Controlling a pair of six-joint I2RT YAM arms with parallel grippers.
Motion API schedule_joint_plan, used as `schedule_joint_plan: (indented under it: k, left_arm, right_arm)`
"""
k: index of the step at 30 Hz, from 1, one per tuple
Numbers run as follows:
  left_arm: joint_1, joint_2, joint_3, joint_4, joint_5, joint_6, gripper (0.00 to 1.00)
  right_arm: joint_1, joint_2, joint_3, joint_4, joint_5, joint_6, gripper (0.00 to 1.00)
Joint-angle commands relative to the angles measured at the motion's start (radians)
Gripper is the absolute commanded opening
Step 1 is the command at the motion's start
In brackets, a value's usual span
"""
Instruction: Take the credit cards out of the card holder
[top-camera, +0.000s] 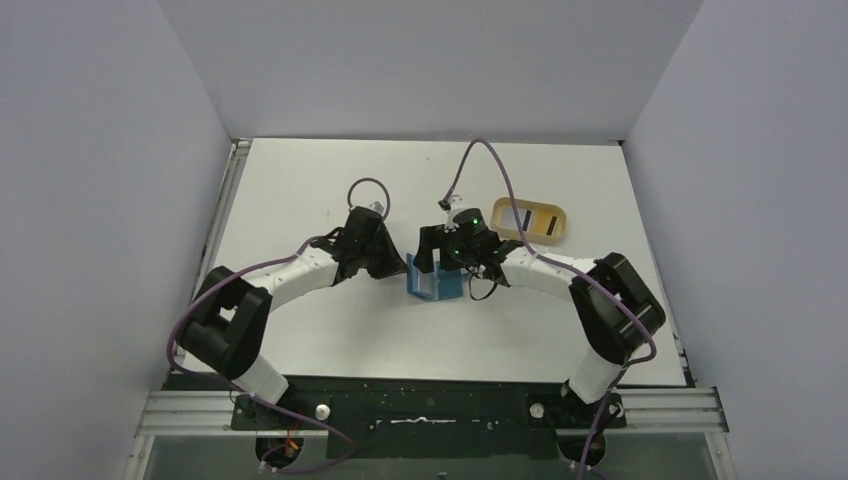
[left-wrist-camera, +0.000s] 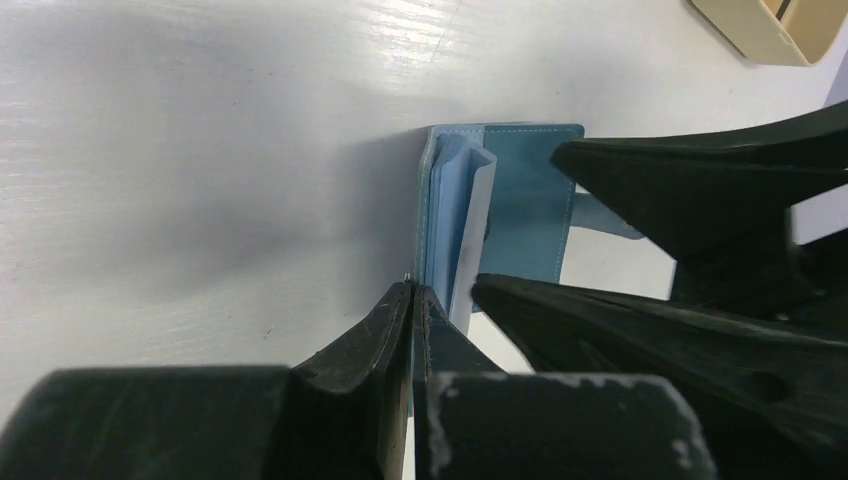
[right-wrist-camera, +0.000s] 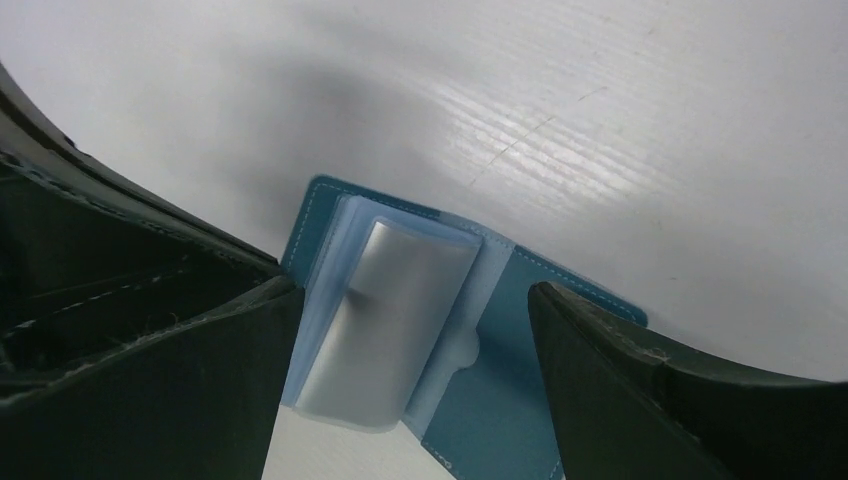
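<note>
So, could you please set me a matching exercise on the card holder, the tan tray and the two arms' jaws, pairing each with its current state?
Things:
1. card holder
2. tan tray
3. left jaws
4. right jaws

States:
A. spread wide, one on either side of the holder
B. holds a black-striped card
C. closed on the holder's edge
D. lying open, a silvery card in its clear sleeve

Pairs: 1-D, 2-B, 3-C, 4-A.
</note>
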Motion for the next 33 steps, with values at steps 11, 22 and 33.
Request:
schedule_joint_plan:
  k: [11,22,33]
  left_arm:
    - [-0.007,-0.055,0.042,-0.011,-0.023,0.024,0.00]
    - [0.004,-0.069,0.035,-0.010,-0.014,0.022,0.00]
    - [0.013,-0.085,0.036,-0.020,-0.020,0.025,0.00]
  right_arm:
    - [0.123,0.082,0.073,0.027,0.110,-0.055,0.86]
    - [0.156,0.126,0.061,0.005,0.144,-0.088,0.87]
    - [0.174,0.096,0.036,-0.063,0.249,-0.158,0.87]
